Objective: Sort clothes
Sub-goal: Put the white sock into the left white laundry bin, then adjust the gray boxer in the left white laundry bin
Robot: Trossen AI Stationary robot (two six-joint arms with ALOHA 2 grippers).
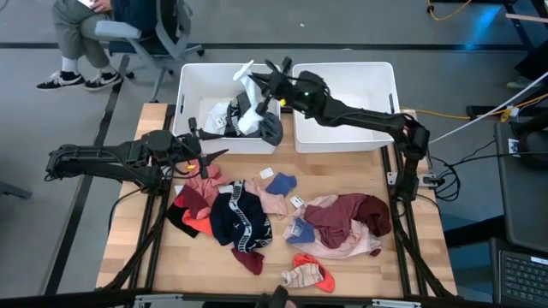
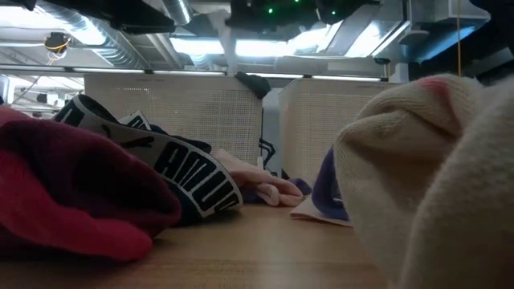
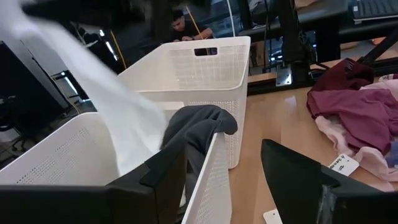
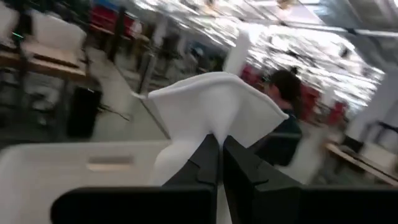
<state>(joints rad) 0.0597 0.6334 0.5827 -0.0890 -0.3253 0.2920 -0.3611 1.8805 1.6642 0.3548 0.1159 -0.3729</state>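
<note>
My right gripper reaches over the left white bin and is shut on a white garment. In the left wrist view that garment hangs into the bin. A grey garment lies mostly in the left bin, with one end over its front right corner. The other clothes lie heaped on the table: pink, navy with a white band, maroon and others. My left gripper stands open above the table's left side, next to the pile, with nothing between its fingers. My right gripper pinches the white garment's upper part between its two shut fingers. The fingers come about level from the table's right side. A flap of cloth fans out beyond the fingertips. The garment's lower part hangs slack below them, down into the left bin.
A second white bin stands right of the first at the table's far edge. Small white tags lie among the clothes. Bare wood shows between the bins and the pile. A person sits on a chair beyond the far left corner.
</note>
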